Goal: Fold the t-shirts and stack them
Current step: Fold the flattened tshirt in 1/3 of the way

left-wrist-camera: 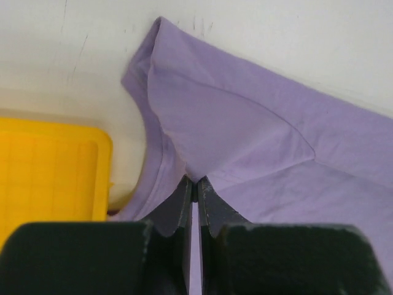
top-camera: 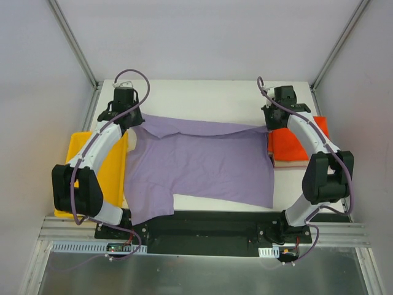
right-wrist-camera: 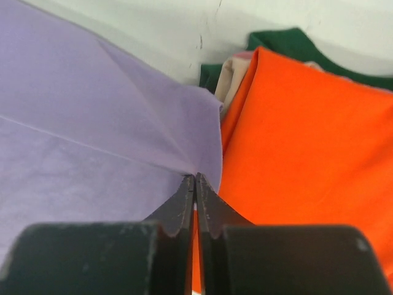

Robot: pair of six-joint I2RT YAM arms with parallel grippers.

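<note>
While the light purple t-shirt lies spread across the middle of the tabletop, long axis left to right, the left gripper and right gripper each pinch a far corner, its body stretching toward the near edge.

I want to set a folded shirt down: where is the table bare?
The table is bare along the far strip beyond the purple shirt, and in a smaller near-right patch in front of the orange stack. The left is crowded: the yellow tray sits close beside the shirt.
</note>
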